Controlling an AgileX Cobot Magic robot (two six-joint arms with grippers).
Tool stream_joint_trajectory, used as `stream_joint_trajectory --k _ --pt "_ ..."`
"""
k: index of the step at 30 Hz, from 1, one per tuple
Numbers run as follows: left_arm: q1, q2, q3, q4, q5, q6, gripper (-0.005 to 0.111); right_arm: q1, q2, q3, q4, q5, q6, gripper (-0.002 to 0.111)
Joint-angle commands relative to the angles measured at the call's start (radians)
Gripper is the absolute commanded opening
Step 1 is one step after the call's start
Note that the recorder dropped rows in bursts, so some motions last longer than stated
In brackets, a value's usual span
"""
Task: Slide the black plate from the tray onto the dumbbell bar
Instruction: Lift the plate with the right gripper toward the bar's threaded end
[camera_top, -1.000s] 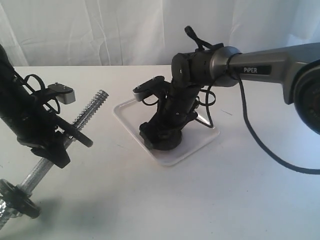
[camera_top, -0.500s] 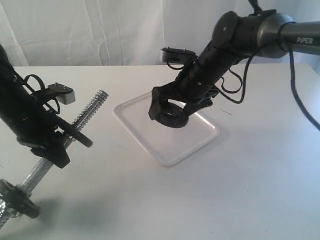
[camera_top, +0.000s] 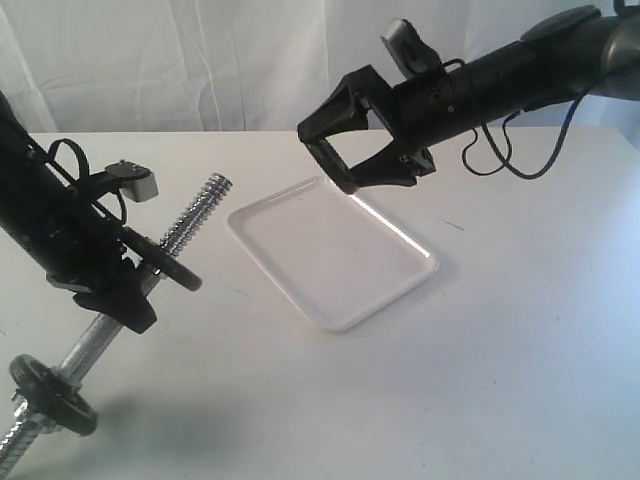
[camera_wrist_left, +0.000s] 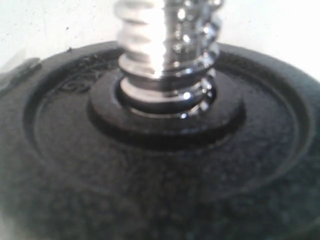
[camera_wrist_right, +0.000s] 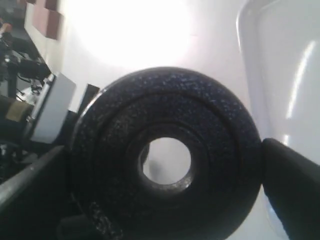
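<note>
My right gripper (camera_top: 330, 158) is shut on the black plate (camera_top: 336, 165) and holds it on edge in the air, above the far corner of the white tray (camera_top: 335, 255). In the right wrist view the plate (camera_wrist_right: 165, 110) fills the frame, with a finger (camera_wrist_right: 295, 185) against its rim on either side and the tray (camera_wrist_right: 285, 70) beyond. My left gripper (camera_top: 112, 292) is clamped on the chrome dumbbell bar (camera_top: 195, 212), which slants up with its threaded end towards the tray. The left wrist view shows only the bar (camera_wrist_left: 165, 45) rising through another black disc (camera_wrist_left: 150, 170); the fingers are hidden.
Two other black discs sit on the bar: one just above my left gripper (camera_top: 170, 262), one near the low end (camera_top: 55, 393). A white curtain hangs behind the white table (camera_top: 450, 380). The right arm's cable (camera_top: 520, 150) hangs in a loop behind the tray.
My right gripper has lifted the black plate off the tray, risen and turned it on edge to face left. The left arm has shifted the bar slightly up and right.
</note>
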Motion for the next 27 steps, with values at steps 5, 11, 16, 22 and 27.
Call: stream_joint_trajectory --k 5,11,16,22,27 --pt "-0.001 -0.058 -0.017 -0.225 0.098 0.064 0.0 -0.013 -0.024 -0.003 0.183 0.028 -0.019 0.0" --pt "-0.001 -0.058 -0.017 -0.244 0.102 0.092 0.0 -0.013 -0.024 -0.003 0.179 0.028 -0.015 0.0" --pt "-0.001 -0.058 -0.017 -0.254 0.106 0.11 0.0 0.009 -0.024 -0.003 0.174 0.028 0.009 0.0" --pt "-0.001 -0.058 -0.017 -0.263 0.125 0.11 0.0 0.046 -0.024 -0.003 0.171 0.028 0.009 0.0" --pt "-0.022 -0.058 -0.017 -0.259 0.127 0.112 0.0 0.075 -0.024 -0.003 0.171 0.028 0.009 0.0"
